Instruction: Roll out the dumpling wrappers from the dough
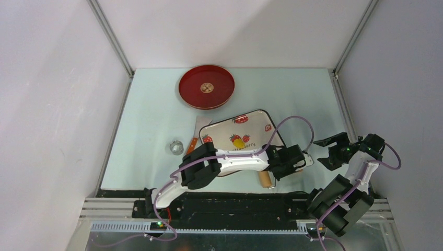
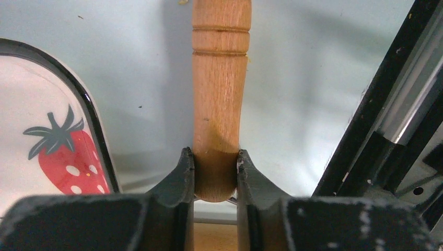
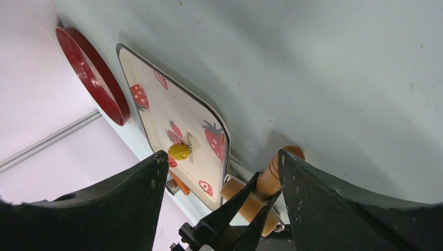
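Sitting on the strawberry tray [image 1: 222, 130], the dough [image 1: 238, 141] looks soft, light and tacky, better pressed under the wooden roller [image 2: 219, 94] than pinched; the left gripper [image 2: 216, 175] has its fingers clamped on the roller's handle; the right gripper [image 3: 219, 157] hangs wide open, empty. Seen from above, much of the roller is hidden beneath the left arm.

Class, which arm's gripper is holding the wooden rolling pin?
The left gripper: its fingers clamp the rolling pin, whereas the right gripper is open and empty.
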